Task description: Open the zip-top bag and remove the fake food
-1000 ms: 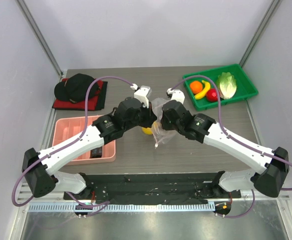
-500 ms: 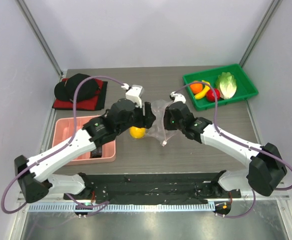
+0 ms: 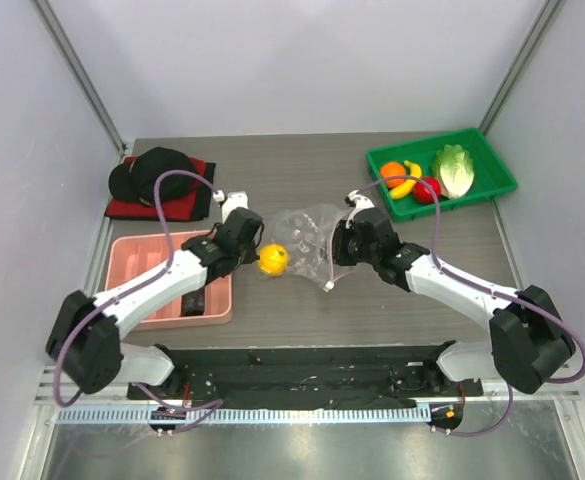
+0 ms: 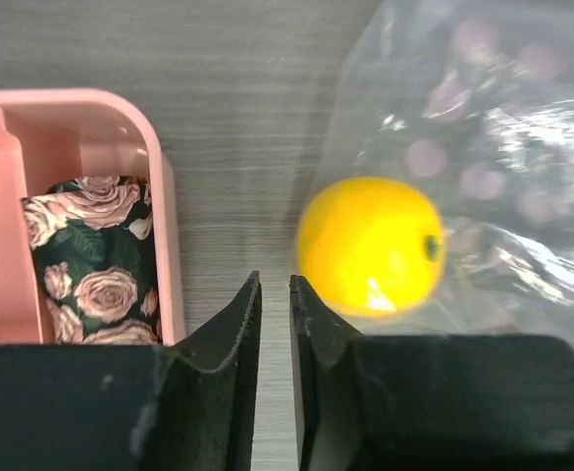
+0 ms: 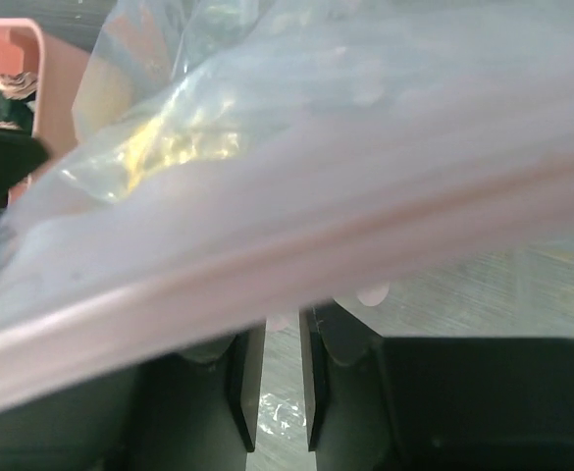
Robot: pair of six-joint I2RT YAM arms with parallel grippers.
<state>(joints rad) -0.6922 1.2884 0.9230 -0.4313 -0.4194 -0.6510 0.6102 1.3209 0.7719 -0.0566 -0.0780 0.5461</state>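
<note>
The zip-top bag (image 3: 307, 235), clear with pinkish dots, lies crumpled mid-table. My right gripper (image 3: 338, 245) is at its right edge, shut on the bag. The pink zip strip (image 5: 296, 250) runs right across its fingertips. The small white slider (image 3: 329, 288) hangs below. The yellow lemon (image 3: 272, 259) sits inside the bag at its left end and also shows in the left wrist view (image 4: 370, 245). My left gripper (image 3: 254, 247) is just left of the lemon, shut and empty (image 4: 275, 283). The orange (image 3: 393, 172), banana (image 3: 406, 181), red fruit (image 3: 425, 189) and cabbage (image 3: 455, 168) lie in the green tray (image 3: 492, 160).
The pink compartment tray (image 3: 132, 250) sits front left, close to my left gripper. It holds a rose-patterned item (image 4: 90, 255). A black cap (image 3: 152, 172) on a red cloth lies at the back left. Slanted frame posts stand at both back corners.
My left gripper has let go of the bag and drawn back to the left and down. The lemon is still inside the bag. The right gripper has lowered with the bag.
</note>
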